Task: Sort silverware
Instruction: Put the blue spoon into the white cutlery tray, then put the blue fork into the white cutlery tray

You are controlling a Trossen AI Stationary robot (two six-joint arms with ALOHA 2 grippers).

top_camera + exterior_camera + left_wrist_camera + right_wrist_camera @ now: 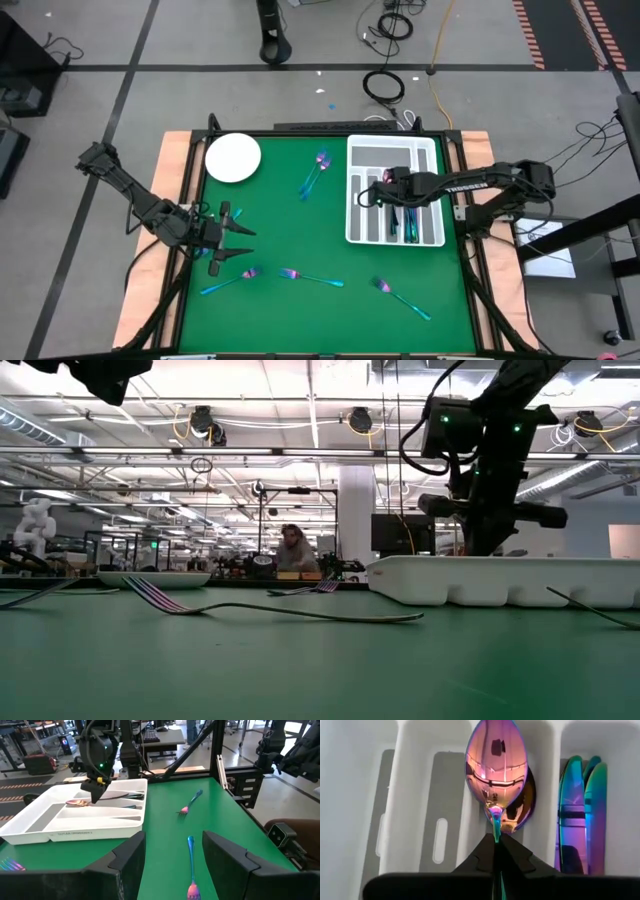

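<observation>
Where high view blurs it | right tool (496,840) clenches spoon (496,765) | over tray (420,740)

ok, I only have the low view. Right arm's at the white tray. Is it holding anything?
Observer: Yes. The right gripper is shut on the handle of a pink-purple spoon.
Operator: What's in the slot under it?
Observer: That slot of the tray already holds another spoon.
Operator: Left arm?
Observer: The left gripper is open over the left side of the green table, with a loose piece of silverware lying just ahead of it.
</observation>
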